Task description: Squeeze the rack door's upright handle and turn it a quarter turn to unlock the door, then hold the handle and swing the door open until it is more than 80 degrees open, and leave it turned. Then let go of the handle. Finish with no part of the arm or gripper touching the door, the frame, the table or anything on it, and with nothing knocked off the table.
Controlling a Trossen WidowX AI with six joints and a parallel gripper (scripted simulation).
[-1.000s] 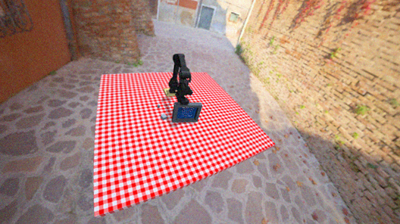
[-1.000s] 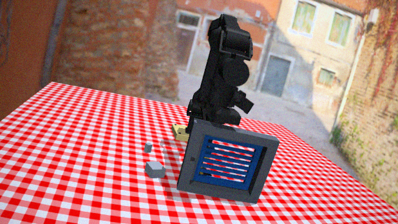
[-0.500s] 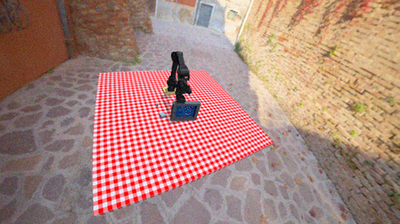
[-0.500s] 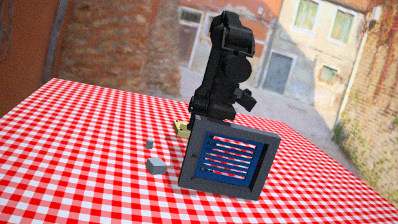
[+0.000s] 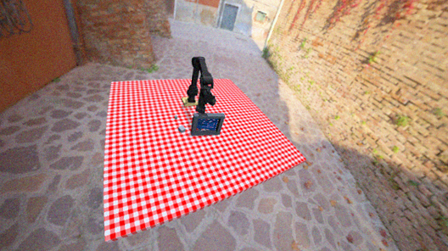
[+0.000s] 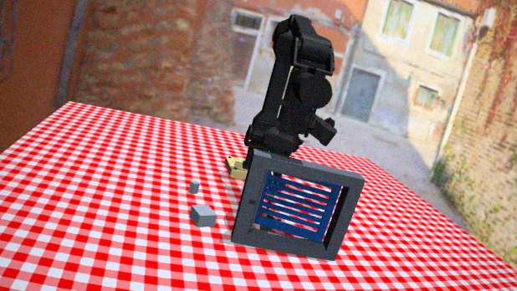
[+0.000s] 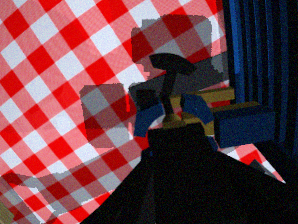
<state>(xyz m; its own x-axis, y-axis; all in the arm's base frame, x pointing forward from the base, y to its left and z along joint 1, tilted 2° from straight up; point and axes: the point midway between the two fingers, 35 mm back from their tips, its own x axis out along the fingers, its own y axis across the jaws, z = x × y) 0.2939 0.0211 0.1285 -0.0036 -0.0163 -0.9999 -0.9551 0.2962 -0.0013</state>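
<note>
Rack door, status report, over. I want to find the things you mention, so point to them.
Gripper (image 5: 202,108) (image 6: 273,144) (image 7: 181,163) shut on handle (image 7: 172,121). Door (image 5: 207,125) (image 6: 293,231) (image 7: 239,55) looks slightly ajar, well short of fully open. Grey block (image 5: 181,129) (image 6: 203,216) beside frame (image 5: 193,125) (image 6: 289,247); whether it obstructs, can't tell.
</note>
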